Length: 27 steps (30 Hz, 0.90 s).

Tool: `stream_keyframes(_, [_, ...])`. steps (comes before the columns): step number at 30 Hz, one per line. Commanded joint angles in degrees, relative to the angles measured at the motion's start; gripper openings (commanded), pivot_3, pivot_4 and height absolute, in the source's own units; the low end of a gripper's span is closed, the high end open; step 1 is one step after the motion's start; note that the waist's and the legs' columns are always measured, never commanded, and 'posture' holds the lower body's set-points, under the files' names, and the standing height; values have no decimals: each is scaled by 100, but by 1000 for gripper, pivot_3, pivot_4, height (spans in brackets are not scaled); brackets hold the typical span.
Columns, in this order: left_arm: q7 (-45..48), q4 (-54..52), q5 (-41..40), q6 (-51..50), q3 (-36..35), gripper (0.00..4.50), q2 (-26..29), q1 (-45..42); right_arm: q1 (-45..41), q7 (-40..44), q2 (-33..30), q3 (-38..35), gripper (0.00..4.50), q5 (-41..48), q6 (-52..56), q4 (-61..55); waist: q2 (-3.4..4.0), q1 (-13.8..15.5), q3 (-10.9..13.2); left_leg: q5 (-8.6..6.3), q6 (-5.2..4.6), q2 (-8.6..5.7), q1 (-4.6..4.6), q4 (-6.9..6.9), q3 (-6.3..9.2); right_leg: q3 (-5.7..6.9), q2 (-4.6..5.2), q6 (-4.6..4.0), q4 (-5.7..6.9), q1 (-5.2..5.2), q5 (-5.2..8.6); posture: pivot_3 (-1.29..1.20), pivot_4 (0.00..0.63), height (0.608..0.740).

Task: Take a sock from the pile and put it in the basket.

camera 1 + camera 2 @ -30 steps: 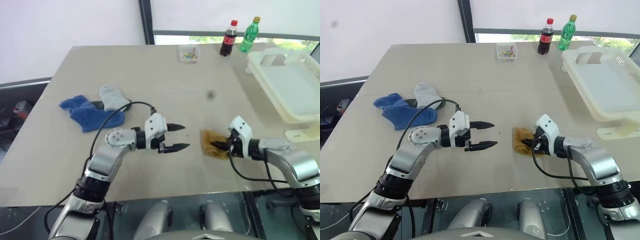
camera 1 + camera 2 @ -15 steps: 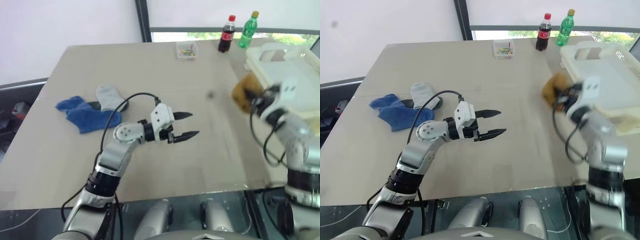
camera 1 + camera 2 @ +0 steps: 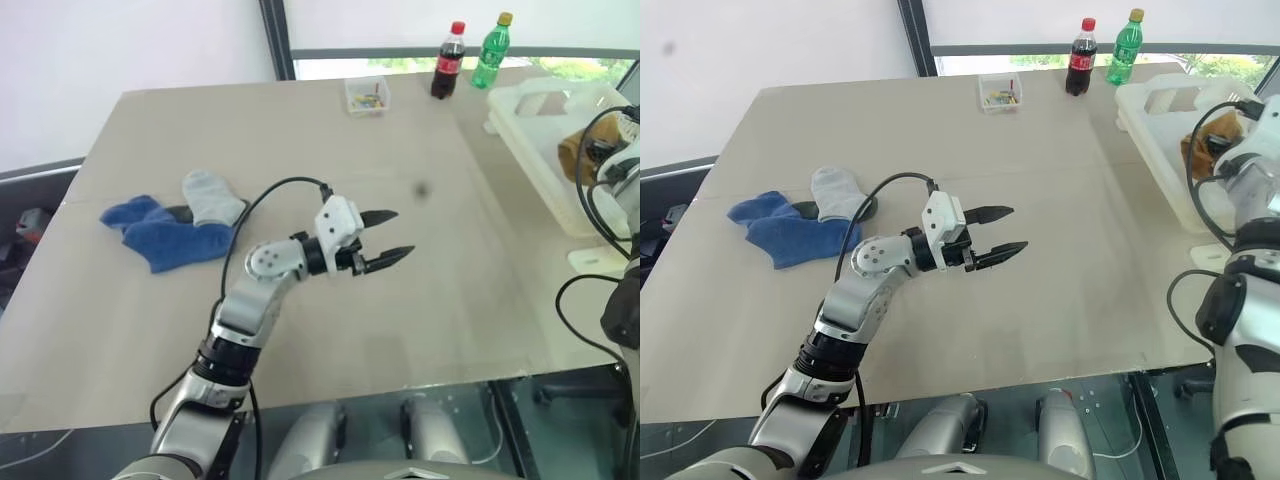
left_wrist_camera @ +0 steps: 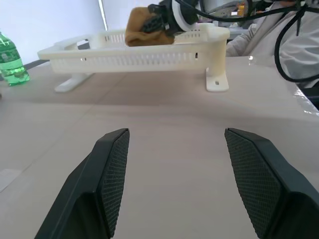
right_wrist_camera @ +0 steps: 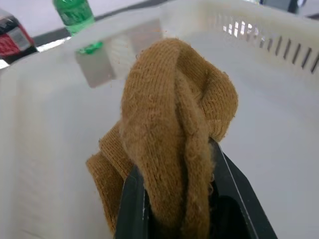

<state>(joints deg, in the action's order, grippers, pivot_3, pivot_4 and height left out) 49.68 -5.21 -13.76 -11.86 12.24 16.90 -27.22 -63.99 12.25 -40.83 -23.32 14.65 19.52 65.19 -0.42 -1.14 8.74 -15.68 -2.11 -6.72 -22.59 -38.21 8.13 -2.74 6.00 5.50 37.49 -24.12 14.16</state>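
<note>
Your right tool (image 5: pixel 172 199) is clamped on the mustard sock (image 5: pixel 174 129); the fingers (image 5: pixel 132 204) pinch the bunched fabric low down and most of the sock bulges above and beside them. It's over the basket (image 3: pixel 530 140), at the right edge of the table (image 3: pixel 300 130), inside the rim line and clear of the floor as far as I can tell.

Step in hand, by my read: transport done, release pending. The sock is held above the basket, not lying in it.

Next move:
- Lower a little if you want a clean drop, then open the right tool. The sock is soft and folded over the fingers, so it may cling; a small shake or a pull-back may be needed.
- Keep the tool inside the basket walls when opening. The near rim is close, and a sock draped over it could slide out onto the table.

Your left tool (image 3: pixel 390 235) is spread wide with nothing in it, hanging level above the bare middle of the table, pointing toward the basket side. It's not touching anything.

The pile (image 3: pixel 175 220) sits at the left of the table, well apart from both tools: blue socks with one pale grey sock (image 3: pixel 212 195) beside them.

The two bottles (image 3: pixel 470 58) and the small clear box (image 3: pixel 366 95) stand at the far edge, out of the path.
</note>
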Motion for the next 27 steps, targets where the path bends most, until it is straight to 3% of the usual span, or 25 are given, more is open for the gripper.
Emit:
stream_keyframes(1, [-140, -286, 16, 35, -6, 3282, 3, 55, -281, 91, -136, -1, 15, -100, -394, 513, 0, -4, 0, 0, 0, 0, 0, -1, -3, -4, 0, 0, 1, 0, 0, 0, 150, 740])
stream_keyframes(3, [-198, -329, 16, 4, -22, 3282, 5, 85, -281, 156, -134, 17, 15, -144, -427, 703, 0, 3, 0, 0, 0, 0, 0, -3, -3, -4, 0, 0, 3, 0, 0, 0, 150, 740])
stream_keyframes(10, [-332, -433, -3, -106, -38, 3282, 39, 139, -164, 202, -239, 98, 3382, -342, -460, 864, 0, 11, 0, 0, 0, 0, 0, -9, -3, -4, 0, 1, 8, 0, 0, 0, 150, 740])
stream_keyframes(12, [-426, -460, 35, -172, -77, 3282, 73, 173, -170, 228, -303, 228, 4236, -470, -489, 768, 0, 2, 0, 0, 0, 0, 0, -9, -3, -5, -1, 0, 10, 0, 0, 0, 150, 740])
stream_keyframes(13, [-466, -466, 40, -207, -96, 3282, 87, 186, -173, 279, -317, 241, 4432, -471, -477, 712, 1, 1, 0, 0, 0, 0, 0, -9, -3, -5, -1, 0, 11, -1, 0, 0, 150, 740])
stream_keyframes(19, [-622, -436, -204, -561, -361, 3282, 102, 195, 283, 659, -332, 94, 4432, -199, -553, -700, 1, 10, 0, 0, 0, 0, 0, -11, -3, -7, -1, 1, 15, -4, 0, 0, 150, 740])
stream_keyframes(22, [-724, -244, -235, -578, -539, 3282, 135, 160, 1356, 929, -5, -215, 4432, 457, -180, -3057, 1, 34, -1, 0, 0, 0, -8, -16, 4, 0, -1, 1, 17, -8, 0, 0, 150, 740])
stream_keyframes(27, [-303, -45, -858, -588, -981, 3282, 182, 178, 3319, 1275, 381, 71, 4432, 1021, 409, -6470, 4, 33, -3, 0, 1, 0, -20, -23, 13, 8, 1, 1, 22, -15, 0, 0, 150, 740])
